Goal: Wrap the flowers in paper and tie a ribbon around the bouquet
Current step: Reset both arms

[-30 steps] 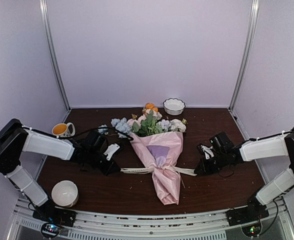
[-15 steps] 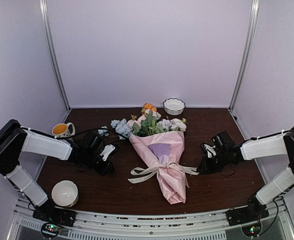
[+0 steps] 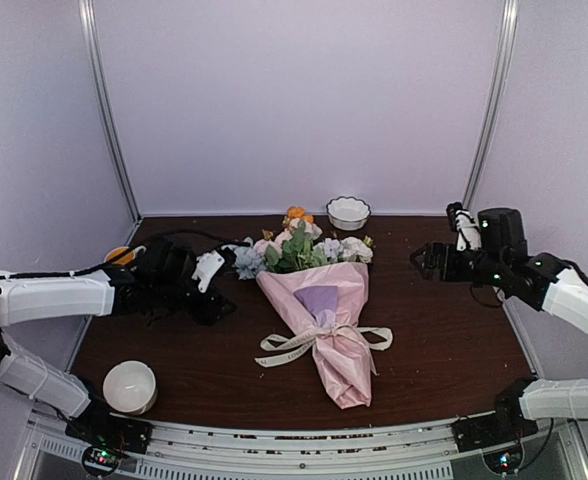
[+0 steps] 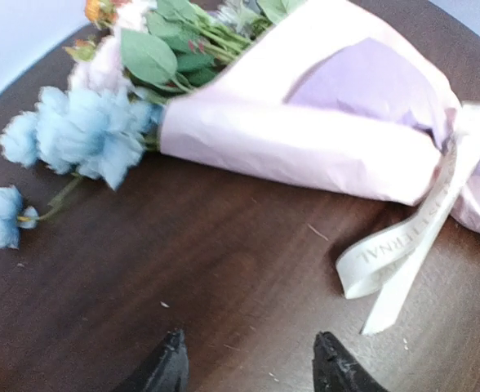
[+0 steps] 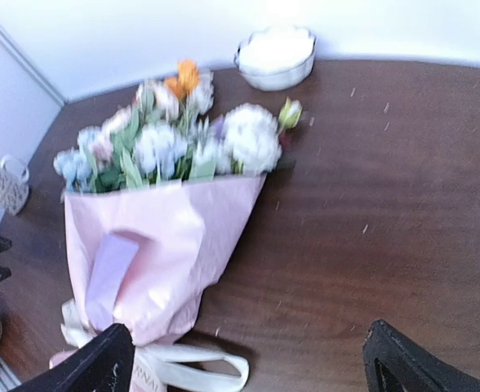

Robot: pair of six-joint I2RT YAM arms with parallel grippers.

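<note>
While the bouquet (image 3: 326,300) lies in the middle of the table (image 3: 444,350), blooms toward the back wall, the ribbon (image 3: 304,343) is tied round its narrow part, looks like a bow. Left gripper (image 4: 252,369) sits near it, jaws spread, empty. Right gripper (image 5: 252,359) is well apart, jaws wide, empty too.
</note>
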